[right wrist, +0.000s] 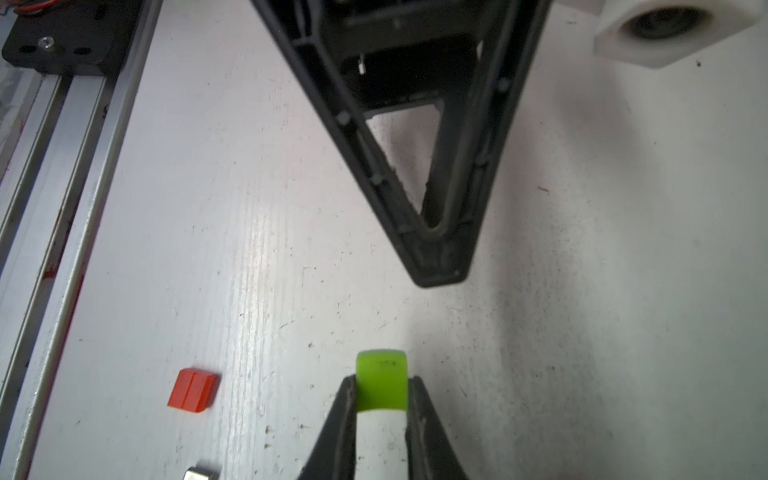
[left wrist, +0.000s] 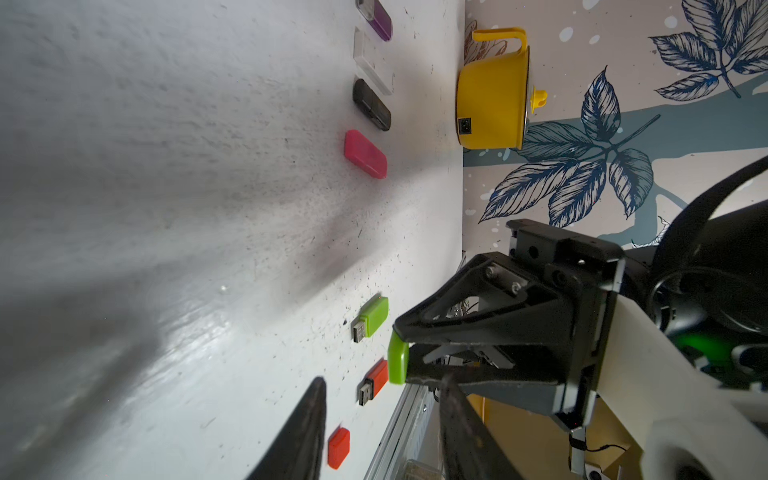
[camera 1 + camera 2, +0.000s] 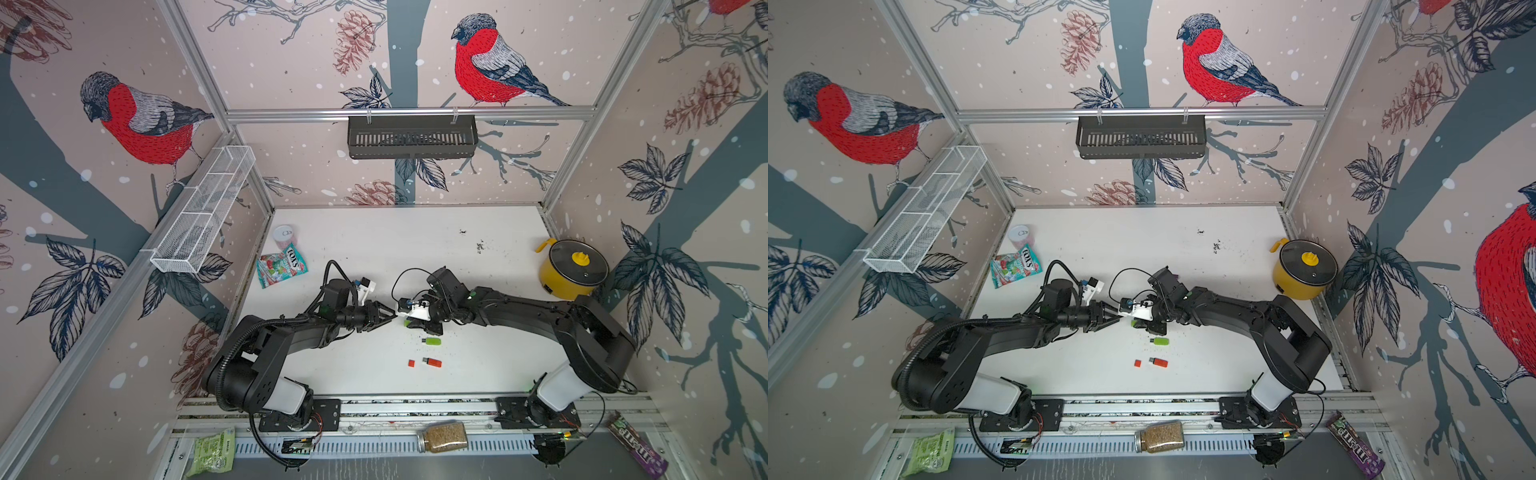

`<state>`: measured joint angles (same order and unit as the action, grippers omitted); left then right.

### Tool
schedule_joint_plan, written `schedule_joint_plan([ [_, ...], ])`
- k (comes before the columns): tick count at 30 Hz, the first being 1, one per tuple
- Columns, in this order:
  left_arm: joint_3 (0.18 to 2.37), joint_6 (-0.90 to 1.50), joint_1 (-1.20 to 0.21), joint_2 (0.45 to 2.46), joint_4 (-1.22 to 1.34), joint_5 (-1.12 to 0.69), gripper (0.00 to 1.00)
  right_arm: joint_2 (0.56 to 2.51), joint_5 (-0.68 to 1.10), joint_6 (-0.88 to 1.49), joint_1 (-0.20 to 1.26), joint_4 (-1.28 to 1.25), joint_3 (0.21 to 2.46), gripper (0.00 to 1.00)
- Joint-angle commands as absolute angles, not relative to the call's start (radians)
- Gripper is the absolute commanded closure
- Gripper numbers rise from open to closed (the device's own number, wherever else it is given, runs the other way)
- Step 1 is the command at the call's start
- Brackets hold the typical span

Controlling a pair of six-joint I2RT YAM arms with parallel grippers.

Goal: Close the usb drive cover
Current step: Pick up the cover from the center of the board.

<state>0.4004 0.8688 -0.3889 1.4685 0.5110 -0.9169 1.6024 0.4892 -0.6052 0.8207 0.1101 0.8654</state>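
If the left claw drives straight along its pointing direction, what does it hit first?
Likely the green cap pinched in the right claw, just ahead of the open left claw. Depth is unclear; the right claw itself could touch first.

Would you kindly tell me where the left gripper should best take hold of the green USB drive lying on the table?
I would grip the green USB drive by its plastic body, across the two long edges, coming straight down from above. It lies flat, and its metal plug must stay bare so the green cap in the right gripper can slide on.
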Motion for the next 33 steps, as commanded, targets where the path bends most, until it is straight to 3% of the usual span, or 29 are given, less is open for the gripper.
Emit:
schedule_joint_plan([
  [1, 0.413, 0.878, -0.398, 1.481, 0.554, -0.951, 0.58, 1.601, 0.51, -0.582, 0.826, 0.062, 0.867, 0.8],
  [33, 0.432, 0.881, -0.428, 1.509, 0.55, -0.964, 0.83, 1.641, 0.481, -0.543, 0.856, -0.066, 0.864, 0.8],
])
